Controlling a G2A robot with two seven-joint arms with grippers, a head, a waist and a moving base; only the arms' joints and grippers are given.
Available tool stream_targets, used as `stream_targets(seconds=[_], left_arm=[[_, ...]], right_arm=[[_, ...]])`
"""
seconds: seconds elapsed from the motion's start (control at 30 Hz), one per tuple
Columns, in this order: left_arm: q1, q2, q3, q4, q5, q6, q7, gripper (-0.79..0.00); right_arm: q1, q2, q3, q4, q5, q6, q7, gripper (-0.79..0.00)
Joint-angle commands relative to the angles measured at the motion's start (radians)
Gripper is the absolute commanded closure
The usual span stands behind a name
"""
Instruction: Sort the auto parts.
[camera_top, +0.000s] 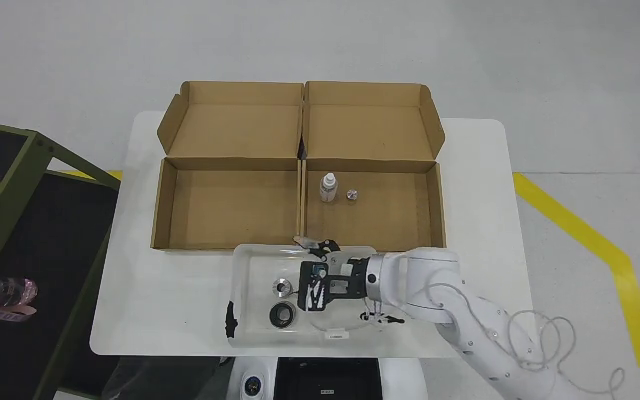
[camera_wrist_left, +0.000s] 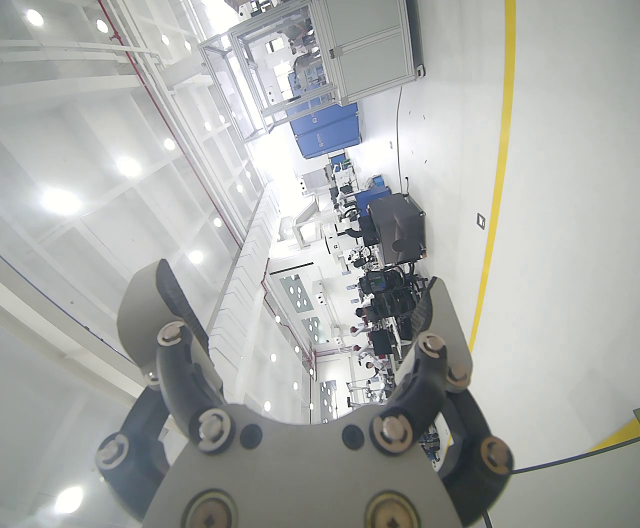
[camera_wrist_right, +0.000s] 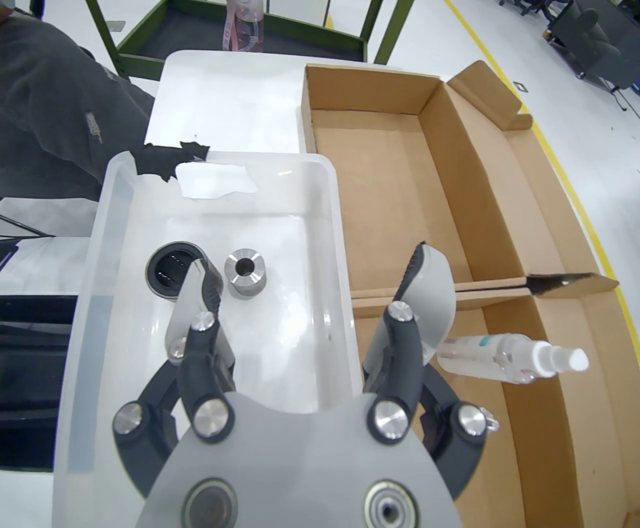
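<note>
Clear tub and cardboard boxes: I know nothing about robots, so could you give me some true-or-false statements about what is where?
The right claw hangs open over the clear tub. True.
The spray bottle is in a cardboard box. True.
The black ring lies in a cardboard box. False: it lies in the tub, beside the silver cylinder.
The right claw grips the silver cylinder. False: it holds nothing.

Translucent plastic tray, polished metal bushing
</note>
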Motion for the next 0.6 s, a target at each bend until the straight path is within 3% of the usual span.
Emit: stream_targets(seconds=[0.0, 0.57], left_arm=[[0.0, 0.0, 0.0, 0.0, 0.0, 0.0, 0.0, -0.785], [0.0, 0.0, 0.0, 0.0, 0.0, 0.0, 0.0, -0.785]], right_arm=[[0.011, -0.007, -0.029, 0.015, -0.009, 0.006, -0.004, -0.631], [0.097, -0.051, -0.15, 0.158, -0.04, 0.016, -0.039, -0.52]])
